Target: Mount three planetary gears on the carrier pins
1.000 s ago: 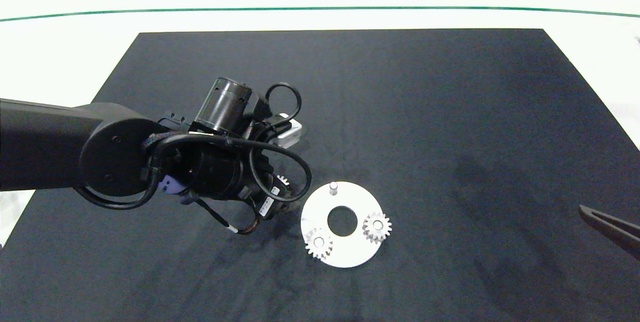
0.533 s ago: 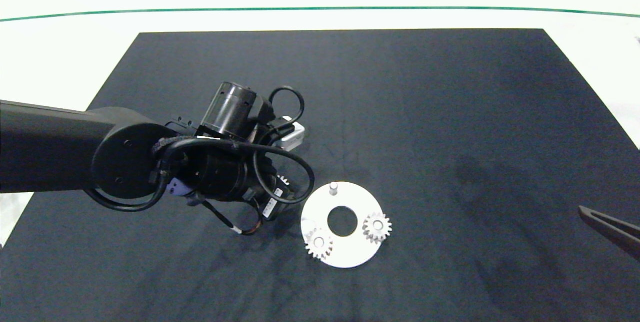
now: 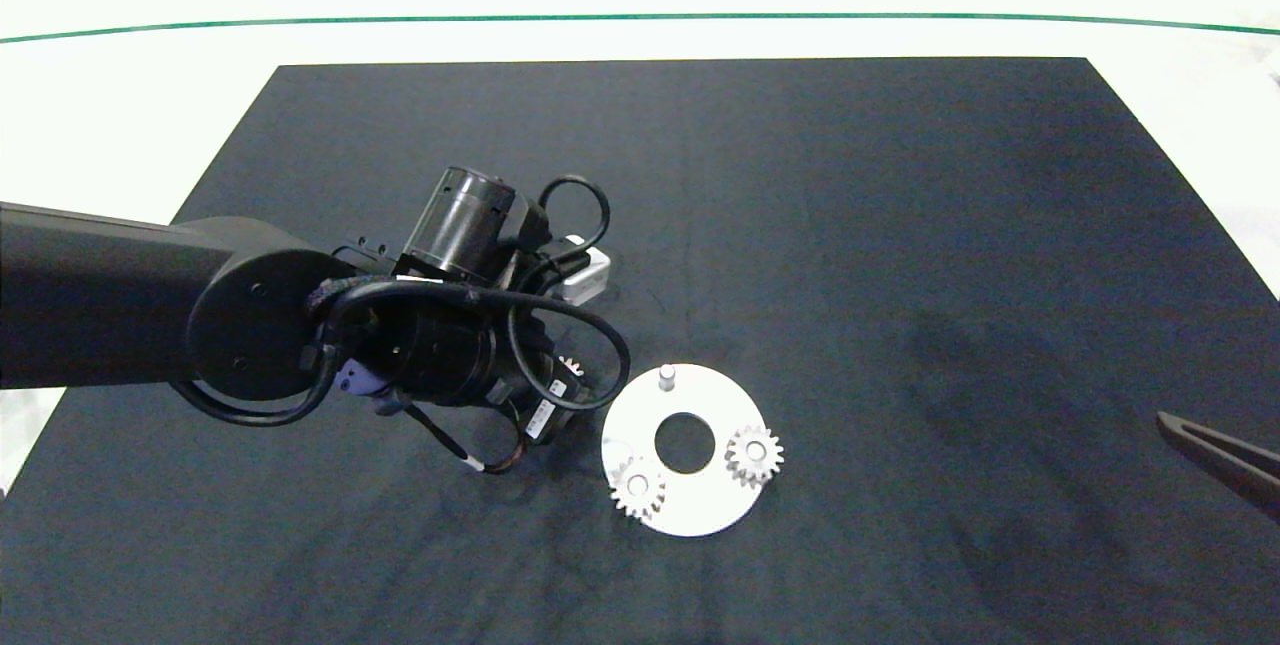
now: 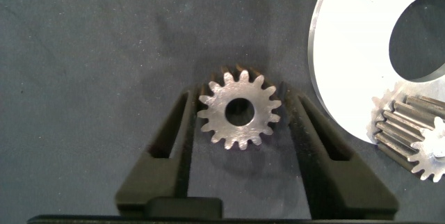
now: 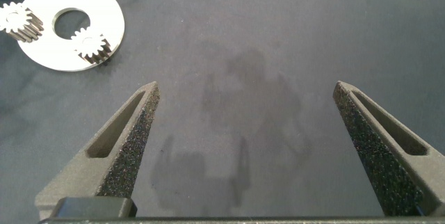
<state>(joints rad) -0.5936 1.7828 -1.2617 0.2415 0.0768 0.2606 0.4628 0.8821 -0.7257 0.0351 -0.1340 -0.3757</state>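
My left jaws have closed, one finger (image 4: 163, 147) on each side of a loose gear (image 4: 240, 110) that lies flat on the dark mat (image 3: 900, 225), with each finger against the teeth, so the gear is gripped. My left gripper (image 4: 240, 123) hangs just beside the white disc (image 3: 700, 510), on the side toward my left arm, and the loose gear (image 3: 571, 366) shows there as a sliver under my cables, near the disc's edge but not touching it. Two gears already sit on the disc's pegs: one (image 3: 638, 488) at the disc's near-left rim, the other (image 3: 753, 453) at its right rim. The third peg (image 3: 666, 378) stands bare at the disc's far rim. My right gripper (image 5: 247, 147) is spread wide and empty, well apart from the disc, off to its right over bare mat.
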